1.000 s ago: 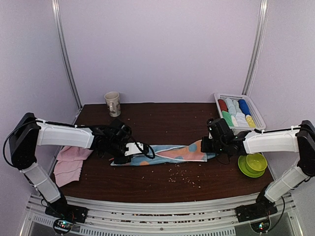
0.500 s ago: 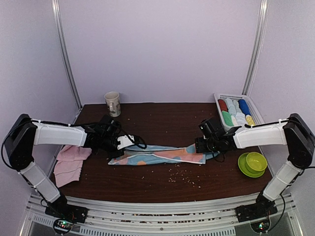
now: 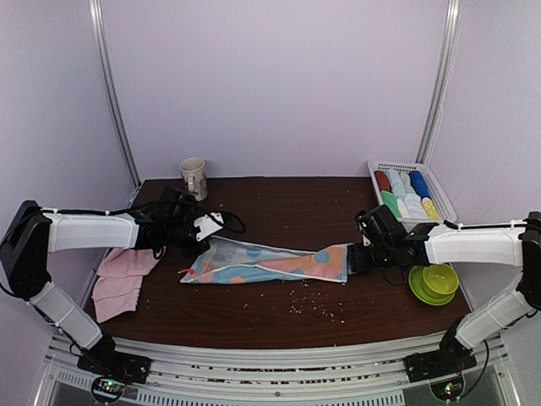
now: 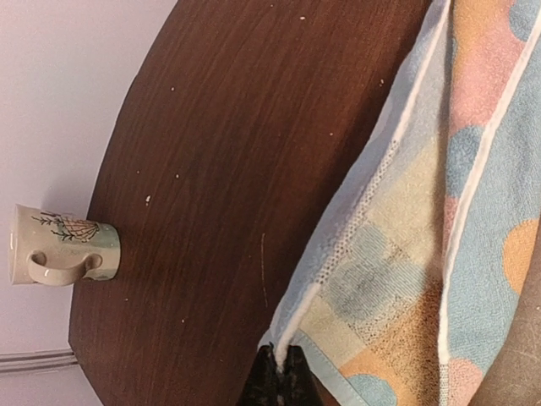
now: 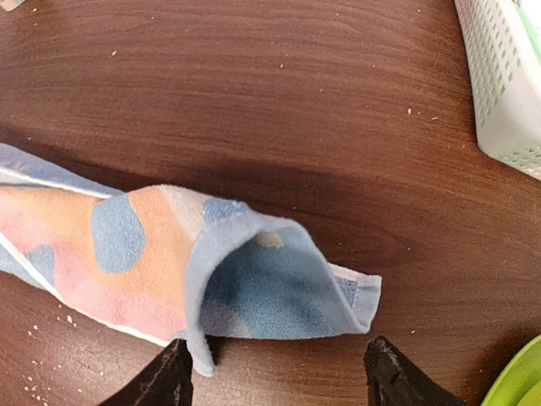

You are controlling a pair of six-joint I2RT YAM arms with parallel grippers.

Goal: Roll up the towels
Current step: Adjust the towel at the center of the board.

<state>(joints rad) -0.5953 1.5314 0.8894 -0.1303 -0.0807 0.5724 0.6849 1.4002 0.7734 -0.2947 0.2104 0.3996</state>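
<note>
Terry towel [image 3: 270, 264], blue with pastel blobs, lies creased; left hand [image 4: 279, 376] pinches its hemmed corner, right hand [image 5: 283, 376] gapes empty.

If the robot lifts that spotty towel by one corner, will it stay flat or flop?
Probably flop: the towel curls and folds over itself at its right end. It is likely light too, since the left gripper holds it by one pinched corner. Its fuzzy weave probably grips rather than slips.
</note>
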